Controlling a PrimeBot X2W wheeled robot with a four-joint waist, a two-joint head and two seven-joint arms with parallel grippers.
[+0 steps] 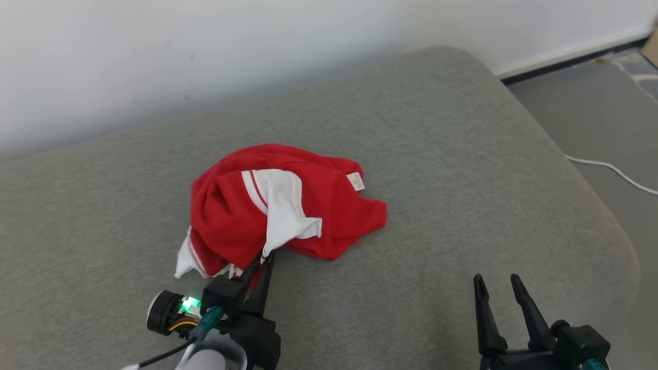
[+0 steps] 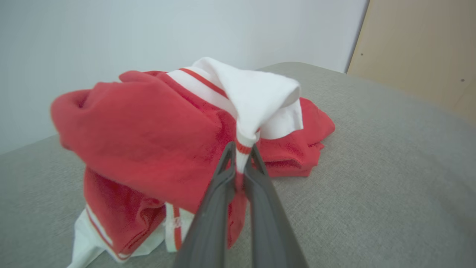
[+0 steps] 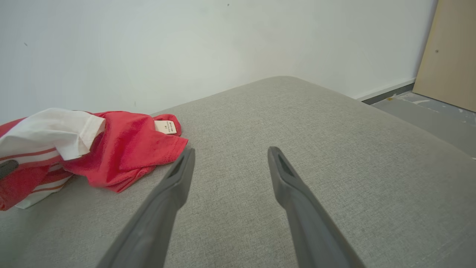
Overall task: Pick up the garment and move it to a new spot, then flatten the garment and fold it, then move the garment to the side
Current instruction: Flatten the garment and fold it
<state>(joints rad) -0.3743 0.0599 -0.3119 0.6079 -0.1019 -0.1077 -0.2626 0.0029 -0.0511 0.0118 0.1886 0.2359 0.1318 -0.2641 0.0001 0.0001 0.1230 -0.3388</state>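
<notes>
A pale wall (image 1: 205, 51) backs a grey cushion (image 1: 437, 154); the garment (image 1: 231, 216), red with white striped parts, lies bunched near the cushion's middle, toward the robot's left; the left end effector (image 1: 262, 257) is closed narrow, pinching a white striped edge at the garment's near side; the right end effector (image 1: 496, 280) stands wide, holding nothing, over bare cushion well apart from the garment; a white label (image 1: 355, 181) sits on the red cloth's right side; a cable (image 1: 611, 169) lies on the floor (image 1: 591, 113).

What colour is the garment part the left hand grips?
White fabric with a red stripe; clearest in left wrist view.
</notes>
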